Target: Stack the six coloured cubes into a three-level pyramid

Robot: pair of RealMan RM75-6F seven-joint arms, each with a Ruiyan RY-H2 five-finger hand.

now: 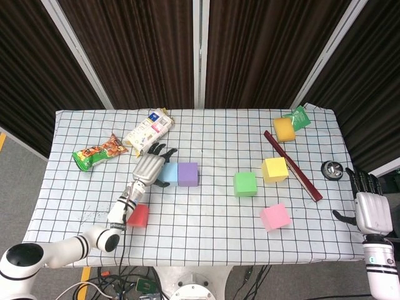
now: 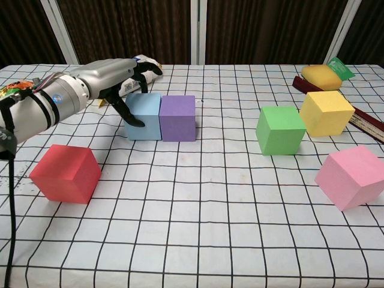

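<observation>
The left hand is laid against the left side of the light blue cube, fingers spread over its top edge and thumb on its front face; nothing is gripped. The light blue cube is set touching the purple cube, both left of the table's centre. The red cube is seen near the front left edge. The green cube and yellow cube are placed right of centre, the pink cube nearer the front right. The right hand is held off the table's right edge, fingers apart, empty. On the white snack packet and the green-orange one, no lettering can be read.
</observation>
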